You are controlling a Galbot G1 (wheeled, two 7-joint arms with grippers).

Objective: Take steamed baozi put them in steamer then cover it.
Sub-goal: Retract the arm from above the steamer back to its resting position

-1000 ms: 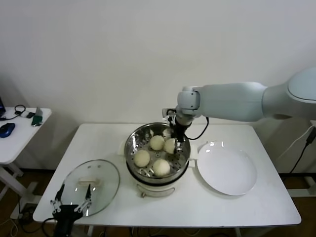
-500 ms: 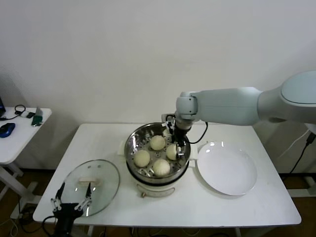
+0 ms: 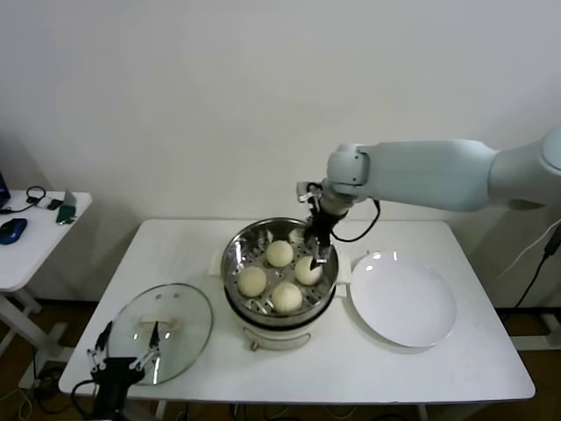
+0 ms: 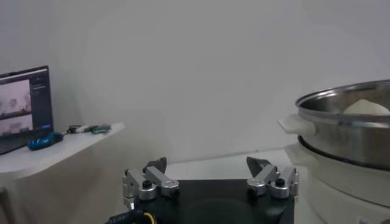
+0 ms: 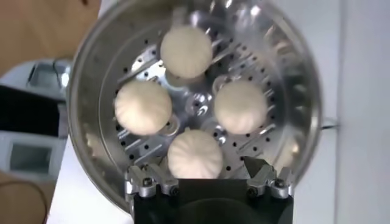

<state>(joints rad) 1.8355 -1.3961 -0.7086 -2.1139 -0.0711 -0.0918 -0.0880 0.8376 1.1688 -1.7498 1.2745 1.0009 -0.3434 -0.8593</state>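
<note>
- Comparing with a second ago, we see the right gripper [image 3: 317, 248] has let go of the fourth small round cream-white dough bun [image 3: 307, 270]; its jaws now stand wide and empty, lifted above it.
- All four buns now sit on the perforated tray of the large shiny stainless-steel steamer pot [image 3: 235, 250], so we judge only the covering is left.
- The right arm reaches in over the pot's far right rim, gripper pointing down.
- The left gripper [image 3: 129, 360] hovers spread wide, holding nothing, at the near edge of the round clear glass lid [image 3: 188, 326] lying on the white table [image 3: 456, 368].
</note>
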